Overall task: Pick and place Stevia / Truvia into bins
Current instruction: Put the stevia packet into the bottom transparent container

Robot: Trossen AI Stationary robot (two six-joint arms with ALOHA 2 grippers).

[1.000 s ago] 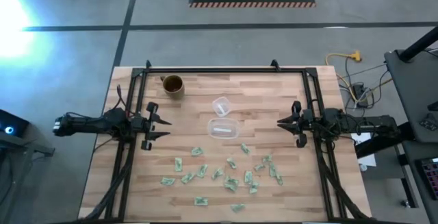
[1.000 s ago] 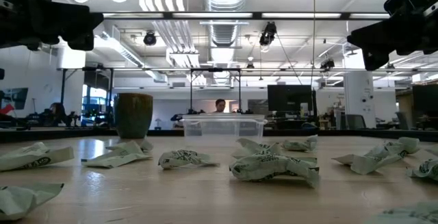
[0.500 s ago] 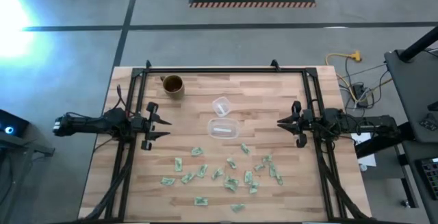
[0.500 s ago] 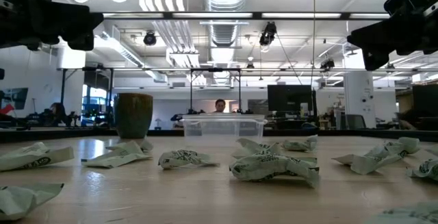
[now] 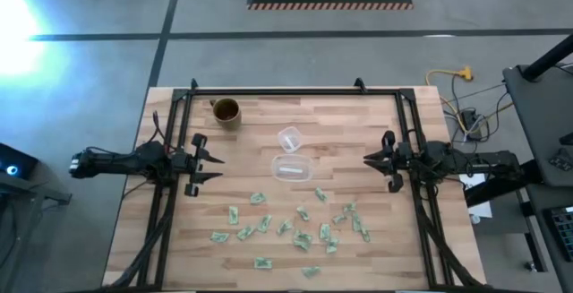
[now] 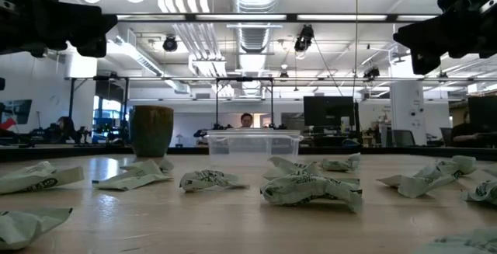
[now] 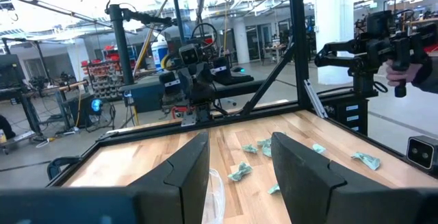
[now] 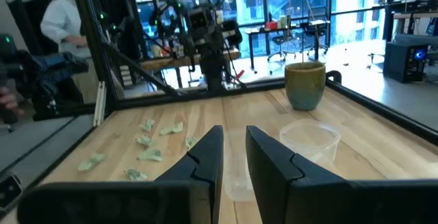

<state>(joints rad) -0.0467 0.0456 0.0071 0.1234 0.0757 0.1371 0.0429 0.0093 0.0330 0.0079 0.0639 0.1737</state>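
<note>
Pale green and white paper sweetener packets [image 5: 295, 226] lie scattered across the near half of the wooden bench [image 5: 358, 123], none yet gathered. Just beyond them sits the clear, rounded-rectangular plastic bin [image 5: 292, 168], with a smaller clear round cup [image 5: 289, 137] and a brown mug [image 5: 226, 111] farther back. The left hand [image 5: 208, 163] hovers at one edge, fingers apart and empty; the right hand [image 5: 372, 162] waits opposite, fingers narrowly parted, holding nothing, apparently poised before a first pick.
</note>
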